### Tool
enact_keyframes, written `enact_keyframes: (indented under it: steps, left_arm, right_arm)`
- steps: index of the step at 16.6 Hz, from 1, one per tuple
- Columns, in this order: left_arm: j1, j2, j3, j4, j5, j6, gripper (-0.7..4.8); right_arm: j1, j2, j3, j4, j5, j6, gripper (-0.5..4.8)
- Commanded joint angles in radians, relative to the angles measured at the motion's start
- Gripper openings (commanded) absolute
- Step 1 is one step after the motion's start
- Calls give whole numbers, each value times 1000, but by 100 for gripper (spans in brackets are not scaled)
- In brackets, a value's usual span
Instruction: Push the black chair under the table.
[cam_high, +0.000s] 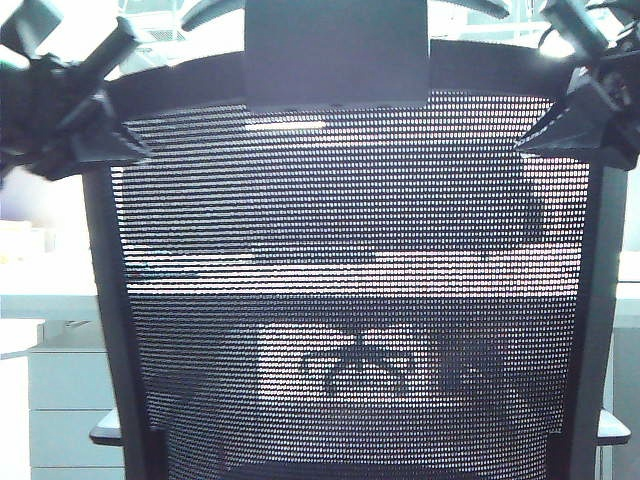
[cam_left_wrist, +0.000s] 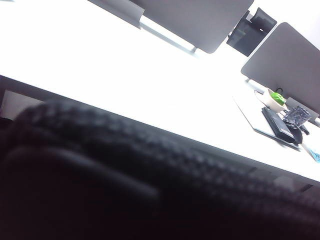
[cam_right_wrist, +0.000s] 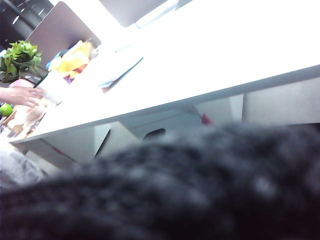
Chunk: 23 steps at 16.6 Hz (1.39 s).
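In the exterior view the black chair (cam_high: 350, 290) fills nearly the whole frame, its mesh back facing the camera and the solid plate (cam_high: 336, 50) at top centre. The left gripper (cam_high: 70, 100) sits at the upper left corner of the chair back and the right gripper (cam_high: 585, 100) at the upper right; both are at the frame's shoulders, though whether their jaws are spread or closed cannot be told from here. Through the mesh the table (cam_high: 60, 290) shows as a pale band with a drawer cabinet (cam_high: 70, 410) at lower left.

The left wrist view has the chair's dark top edge across the lower half and the table's white top (cam_left_wrist: 125, 75) beyond it (grey divider panels stand at the far edge). No fingers show.

The right wrist view is similar: blurred chair below, white tabletop (cam_right_wrist: 225, 50) above, a plant (cam_right_wrist: 20, 60) at upper left.

To push well, I judge both arms should press evenly, keeping the chair square to the table.
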Motion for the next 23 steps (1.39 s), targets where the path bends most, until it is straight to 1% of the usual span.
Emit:
enact_keyframes:
  steps: [1,4,7,9,13,15,19,20,22,23]
  left_arm:
    - [9,47,72,51,-41,14,-6]
    - [9,102,128,50,-36,72,-6]
    - [10,176,165,59,-35,76,-6]
    - [10,237,185,105,-36,76,-6]
    - [16,300,228,116,-33,87,-6]
    - [16,348,277,117,-30,123,-6]
    - [16,452,383,118,-21,135,-6]
    - [16,470,406,119,-22,137,-6]
    - [16,503,445,120,-21,161,-6]
    - [16,520,465,118,-18,161,-6]
  right_arm:
    - [-6,35,23,122,50,-10,-5]
    - [-23,77,38,132,53,-32,-5]
    - [-30,150,86,150,51,-52,-5]
    - [-30,218,145,152,45,-65,-5]
    - [-40,339,224,202,23,-66,-5]
    - [-42,401,265,220,22,-67,-5]
    - [-42,500,347,233,15,-68,-5]
    - [-43,513,362,233,17,-90,-5]
    - [-61,524,371,239,23,-102,-5]
    - [-78,525,371,240,23,-103,-5]
